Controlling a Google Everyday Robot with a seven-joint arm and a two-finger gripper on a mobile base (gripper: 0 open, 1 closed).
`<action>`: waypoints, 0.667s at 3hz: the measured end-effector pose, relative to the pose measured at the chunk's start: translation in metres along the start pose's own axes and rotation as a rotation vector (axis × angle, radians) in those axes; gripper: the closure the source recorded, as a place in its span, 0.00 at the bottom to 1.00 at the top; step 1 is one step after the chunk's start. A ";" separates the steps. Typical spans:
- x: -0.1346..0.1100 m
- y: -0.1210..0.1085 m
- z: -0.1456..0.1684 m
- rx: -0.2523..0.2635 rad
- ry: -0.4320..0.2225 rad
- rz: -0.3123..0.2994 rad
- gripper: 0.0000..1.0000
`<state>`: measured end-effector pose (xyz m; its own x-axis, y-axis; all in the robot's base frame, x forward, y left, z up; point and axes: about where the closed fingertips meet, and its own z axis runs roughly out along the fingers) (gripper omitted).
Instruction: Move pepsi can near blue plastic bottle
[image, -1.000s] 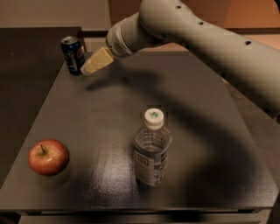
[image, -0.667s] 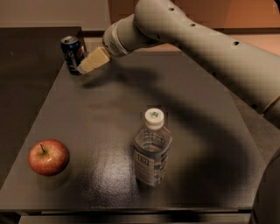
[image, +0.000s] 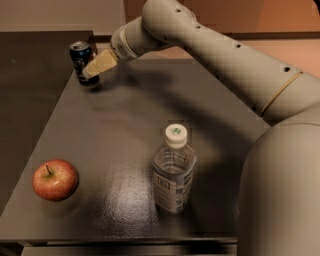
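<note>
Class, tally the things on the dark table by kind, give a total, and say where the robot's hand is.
Can: 1
Bottle: 1
Apple: 1
Total: 3
The hand is at the far left corner, right beside the can.

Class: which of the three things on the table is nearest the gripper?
The can, at the far corner, right beside the gripper; the bottle and apple stand near the front edge.

Seemingly a lab-like indoor room: a dark table, a pale wall behind it, tan floor beyond its right edge. The gripper hangs over the table's far-left corner.
</note>
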<state>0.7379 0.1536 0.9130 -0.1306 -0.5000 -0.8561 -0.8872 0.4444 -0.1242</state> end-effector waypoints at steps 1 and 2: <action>-0.007 -0.008 0.018 -0.010 -0.008 0.018 0.00; -0.016 -0.004 0.033 -0.034 -0.020 0.022 0.00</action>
<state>0.7582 0.1847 0.9105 -0.1414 -0.4752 -0.8684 -0.8989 0.4292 -0.0885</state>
